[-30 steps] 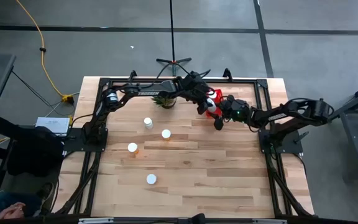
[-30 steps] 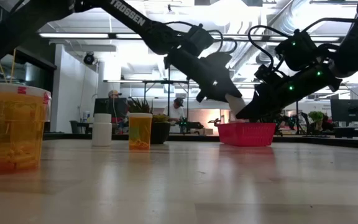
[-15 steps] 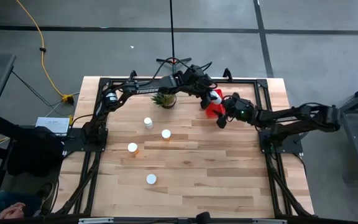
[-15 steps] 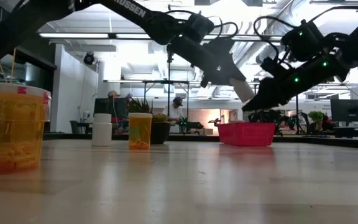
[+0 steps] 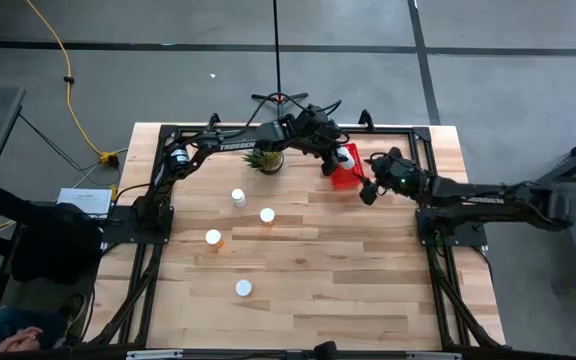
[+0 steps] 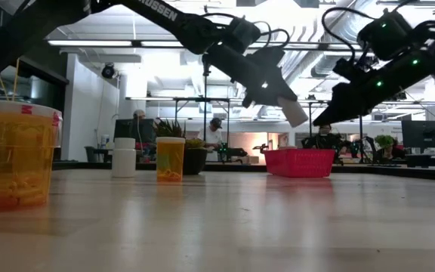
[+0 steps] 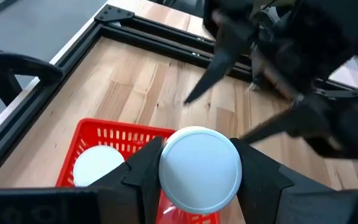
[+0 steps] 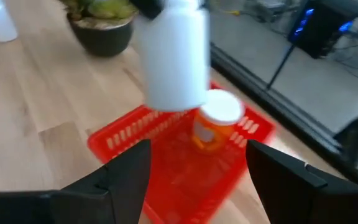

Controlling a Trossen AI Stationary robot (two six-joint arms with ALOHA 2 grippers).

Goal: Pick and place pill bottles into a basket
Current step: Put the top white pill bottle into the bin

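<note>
One white bottle (image 7: 199, 168), clamped in your left gripper (image 7: 197, 180), hangs directly above the red basket (image 7: 114, 134); right gripper (image 5: 371, 189), empty and open, sits just right.

Wood, plastic and dark metal

The worktop (image 5: 308, 280) is pale, smooth planked wood in a matt black metal frame (image 5: 168, 135); the basket (image 8: 179, 162) is glossy red perforated plastic, the pill bottles (image 6: 170, 159) translucent orange with smooth white caps.
</note>
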